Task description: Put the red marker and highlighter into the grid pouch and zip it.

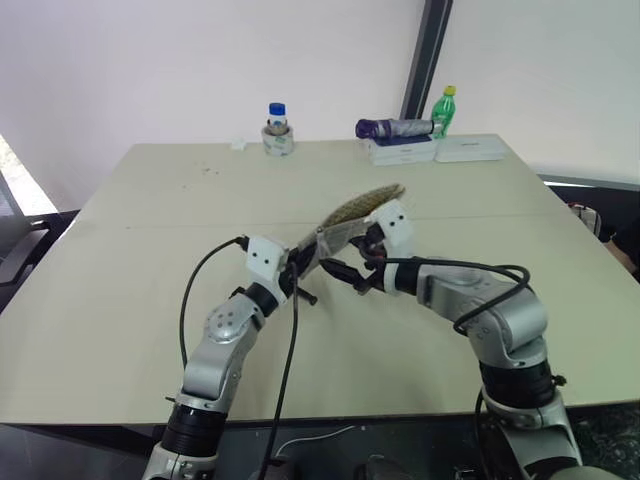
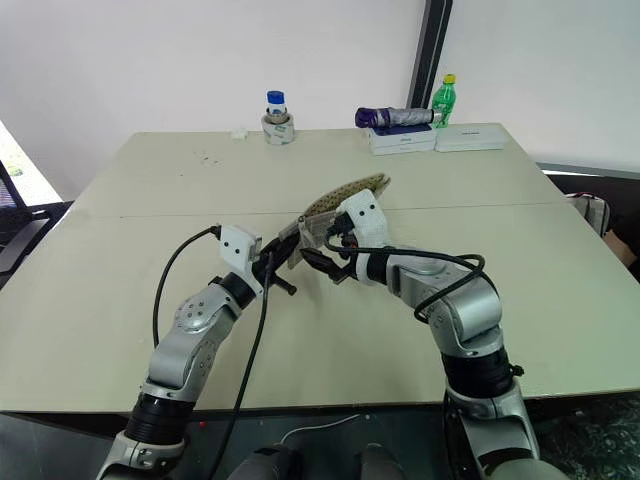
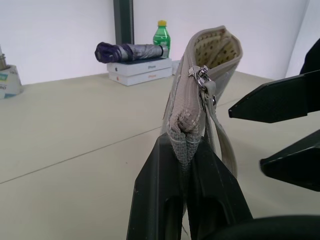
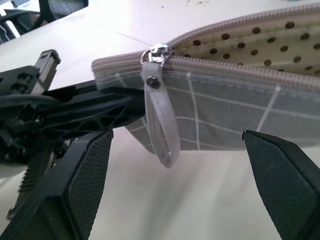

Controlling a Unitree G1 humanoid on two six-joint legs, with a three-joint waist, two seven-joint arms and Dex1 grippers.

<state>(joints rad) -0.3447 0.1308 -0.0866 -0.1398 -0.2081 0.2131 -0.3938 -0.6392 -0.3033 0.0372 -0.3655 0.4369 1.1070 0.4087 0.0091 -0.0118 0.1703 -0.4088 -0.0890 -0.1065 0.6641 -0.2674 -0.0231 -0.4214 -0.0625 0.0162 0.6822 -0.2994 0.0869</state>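
Two arms meet over the middle of the broad pale counter (image 1: 120, 300), which carries little else besides a row of things at its far edge. The grid pouch (image 1: 358, 208) is held up off the counter between the arms, one end low and the other rising away toward the far side. Its zipper edge faces up and is mostly undone, showing a cream lining with brown dots.

The left fingers (image 3: 187, 165) are pressed together on the pouch's closed lower end, pinching the grey fabric just beneath the zipper slider. The right fingers (image 4: 175, 190) stand spread wide on the near side of the pouch, touching nothing; the grey pull strap (image 4: 162, 125) hangs down from the slider (image 4: 156, 54) into the gap between them.

At the far edge sit two flat white boxes (image 1: 400, 150) with a folded purple umbrella (image 1: 392, 128) lying on top, a second white box (image 1: 470, 148) beside them, and a green bottle (image 1: 444, 110) with a yellow cap. Further left stands a small jar with a blue lid (image 1: 277, 128), and near it a tiny white object (image 1: 238, 144).
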